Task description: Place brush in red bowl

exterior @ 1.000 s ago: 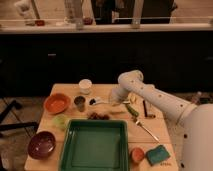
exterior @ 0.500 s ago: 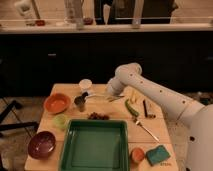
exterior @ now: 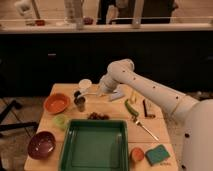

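Note:
The brush (exterior: 90, 93) has a thin white handle and a dark head that points left toward the white cup. It hangs above the table's back middle. My gripper (exterior: 102, 90) is shut on the handle's right end, and the arm comes in from the right. The red bowl (exterior: 56, 103) sits on the table's left side, left of the brush head and apart from it. It looks empty.
A white cup (exterior: 85, 84) and a dark cup (exterior: 80, 104) stand close under the brush. Also on the table are a green tray (exterior: 95, 148), a maroon bowl (exterior: 41, 145), a light-green cup (exterior: 61, 120), grapes (exterior: 98, 116), a fork (exterior: 143, 127), a black-handled tool (exterior: 146, 108) and a sponge (exterior: 157, 155).
My arm has swung left across the back of the table, carrying the brush toward the cups and the red bowl.

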`<act>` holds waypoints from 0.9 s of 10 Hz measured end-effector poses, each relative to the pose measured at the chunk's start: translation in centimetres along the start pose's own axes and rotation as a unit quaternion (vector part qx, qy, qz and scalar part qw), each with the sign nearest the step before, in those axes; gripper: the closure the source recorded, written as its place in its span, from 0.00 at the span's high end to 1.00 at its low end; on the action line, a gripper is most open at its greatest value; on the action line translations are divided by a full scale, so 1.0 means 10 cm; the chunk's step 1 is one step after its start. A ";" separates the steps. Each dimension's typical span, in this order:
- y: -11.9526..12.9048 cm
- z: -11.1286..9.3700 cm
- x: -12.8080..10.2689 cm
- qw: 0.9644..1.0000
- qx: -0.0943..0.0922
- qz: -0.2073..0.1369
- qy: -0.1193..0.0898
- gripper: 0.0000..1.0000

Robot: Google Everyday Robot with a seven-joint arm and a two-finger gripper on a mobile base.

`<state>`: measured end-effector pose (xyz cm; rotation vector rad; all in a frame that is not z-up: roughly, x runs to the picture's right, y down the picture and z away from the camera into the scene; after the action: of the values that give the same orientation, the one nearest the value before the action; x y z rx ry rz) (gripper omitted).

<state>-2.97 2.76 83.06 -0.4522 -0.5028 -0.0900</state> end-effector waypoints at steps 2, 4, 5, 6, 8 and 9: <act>0.00 0.01 -0.01 1.000 0.000 0.000 -0.001 0.00; 0.00 0.00 0.01 1.000 0.000 0.001 0.000 0.00; 0.00 0.00 -0.01 1.000 0.000 0.000 -0.001 0.00; 0.00 0.01 -0.02 1.000 -0.001 -0.003 -0.003 0.00; -0.13 0.05 -0.09 1.000 0.001 -0.021 -0.011 0.00; -0.25 0.11 -0.20 0.999 0.002 -0.033 -0.019 0.00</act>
<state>-5.64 0.97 83.95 -0.4337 -0.5553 -0.1449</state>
